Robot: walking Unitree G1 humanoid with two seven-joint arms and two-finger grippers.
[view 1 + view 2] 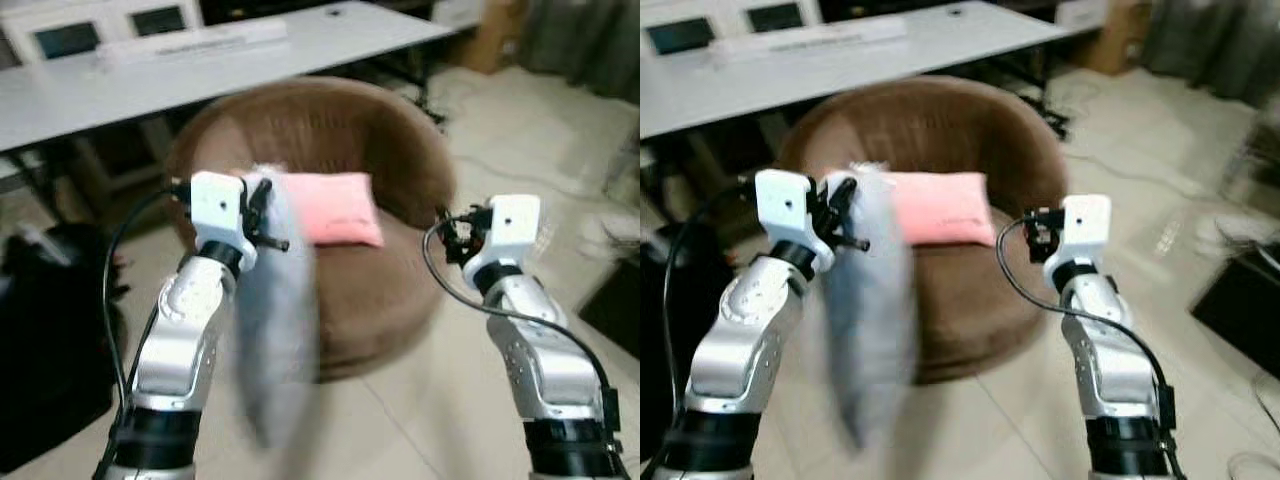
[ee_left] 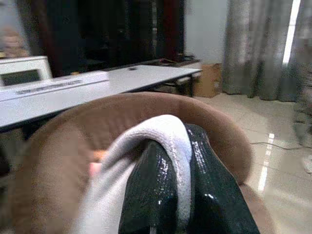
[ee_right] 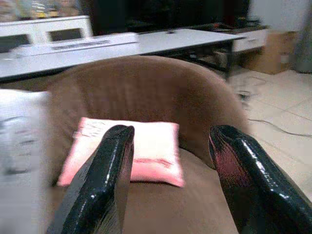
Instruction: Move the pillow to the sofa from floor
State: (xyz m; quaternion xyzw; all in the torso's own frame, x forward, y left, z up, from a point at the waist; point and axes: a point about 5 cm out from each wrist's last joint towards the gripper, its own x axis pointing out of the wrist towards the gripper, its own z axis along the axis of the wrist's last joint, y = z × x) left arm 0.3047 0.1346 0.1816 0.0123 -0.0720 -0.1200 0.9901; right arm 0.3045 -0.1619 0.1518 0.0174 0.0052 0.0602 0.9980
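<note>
Left gripper (image 1: 268,212): jaws clamped on top edge of grey pillow (image 1: 275,330). Pillow hangs limp below jaws, off floor, in front of brown sofa (image 1: 390,290); outline smeared by motion blur, lower end hard to make out. Right gripper (image 3: 170,180): jaws spread, nothing between them. Pink cushion (image 3: 131,151) lies on sofa seat ahead of right jaws, against backrest. White table (image 1: 150,70) behind sofa, far edge cut off.

Left claw (image 2: 187,195) clamped, right claw (image 3: 170,170) agape.

Soft grey cloth pillow (image 1: 272,330), matt brown sofa (image 1: 400,290), glossy floor (image 1: 520,130)
</note>
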